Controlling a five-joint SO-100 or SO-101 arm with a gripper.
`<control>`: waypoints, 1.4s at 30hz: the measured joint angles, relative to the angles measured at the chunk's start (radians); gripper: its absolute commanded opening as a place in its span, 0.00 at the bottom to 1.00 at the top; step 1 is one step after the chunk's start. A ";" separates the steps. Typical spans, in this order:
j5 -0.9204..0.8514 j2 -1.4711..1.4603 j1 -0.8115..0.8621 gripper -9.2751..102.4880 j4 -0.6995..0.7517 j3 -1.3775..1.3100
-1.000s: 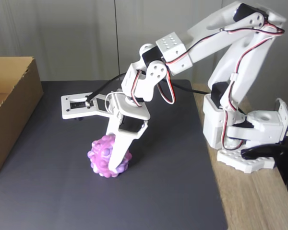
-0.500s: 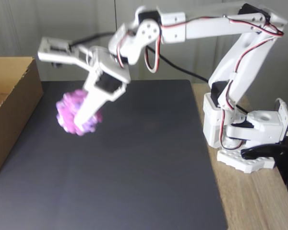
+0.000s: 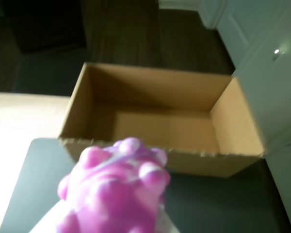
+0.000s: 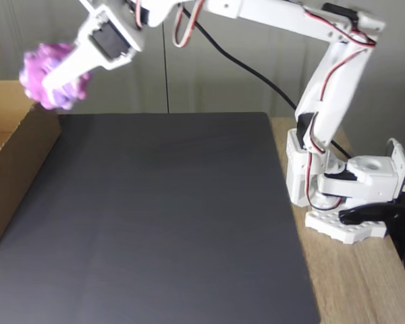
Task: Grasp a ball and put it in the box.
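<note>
Cardboard box [image 3: 233, 131], plain brown with straight walls, sits open at the top in the wrist view; its inside floor and walls are bare as far as the view reaches; its near rim runs across the middle of that picture, rough along the cut edge. Just in front of that rim, low in the wrist view, the ball [image 3: 119, 194] looms large and blurred, pink and purple with pale patches and rounded bumps, above the dark mat and not yet over the opening. In the fixed view the box [image 4: 17, 155] stands at the left edge, partly cut off, on the left side of a dark mat [image 4: 162, 223] that covers most of the pale wooden counter [image 4: 364, 283]; the ball [image 4: 40, 77] hangs in the air above the box's right wall, near its back corner, clear of the mat and touching nothing but the hand [image 4: 54, 82]; the hand is closed around the ball, one white finger lying across its front; the white arm [image 4: 283, 23] stretches from its base at the right across the top of the picture.
</note>
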 measured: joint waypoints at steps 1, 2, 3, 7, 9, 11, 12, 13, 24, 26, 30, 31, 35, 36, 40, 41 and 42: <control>0.000 -0.028 0.011 0.23 -0.008 -0.037; 0.000 -0.057 0.018 0.22 -0.015 -0.080; 0.000 -0.086 0.025 0.22 -0.026 -0.118; 0.000 -0.189 0.034 0.21 -0.077 -0.255; 0.000 -0.232 0.034 0.21 -0.106 -0.298; 0.000 -0.268 0.034 0.21 -0.143 -0.321; 0.000 -0.281 0.035 0.21 -0.166 -0.325; 0.000 -0.296 0.035 0.21 -0.192 -0.327; 0.000 -0.492 0.038 0.21 -0.474 -0.414; 0.000 -0.535 0.037 0.21 -0.508 -0.446; -0.005 -0.629 0.037 0.21 -0.549 -0.522; -0.005 -0.652 0.037 0.21 -0.557 -0.538; -0.008 -0.749 0.037 0.22 -0.568 -0.620; -0.011 -0.772 0.037 0.22 -0.569 -0.643; -0.011 -0.871 0.038 0.22 -0.569 -0.747; -0.011 -0.894 0.038 0.23 -0.569 -0.773; -0.011 -0.917 0.040 0.23 -0.569 -0.795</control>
